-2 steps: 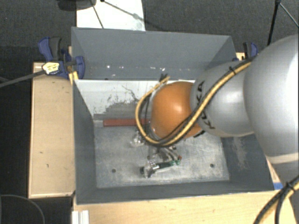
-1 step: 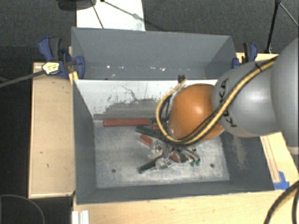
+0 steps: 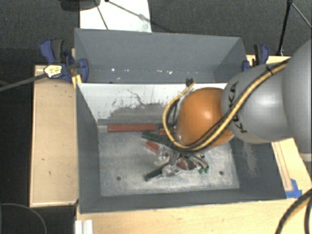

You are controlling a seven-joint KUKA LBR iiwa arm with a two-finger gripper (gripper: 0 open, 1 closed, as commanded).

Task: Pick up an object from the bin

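Pincer (image 3: 174, 164): low in the bin (image 3: 90, 169) — spread or pinched, cannot tell.
Heap (image 3: 192, 167): small bits right beneath it.
Green stick (image 3: 152, 176): just lower-left.
Red bar (image 3: 129, 127): up-left — apart.

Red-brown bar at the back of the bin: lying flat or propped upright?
Lying flat: the red-brown bar stretches lengthwise on the bin floor, at the foot of the back wall.

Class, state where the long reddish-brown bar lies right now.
The long reddish-brown bar lies flat along the floor's back edge in the grey metal bin, left of centre, its right end near the heap under the orange cover.
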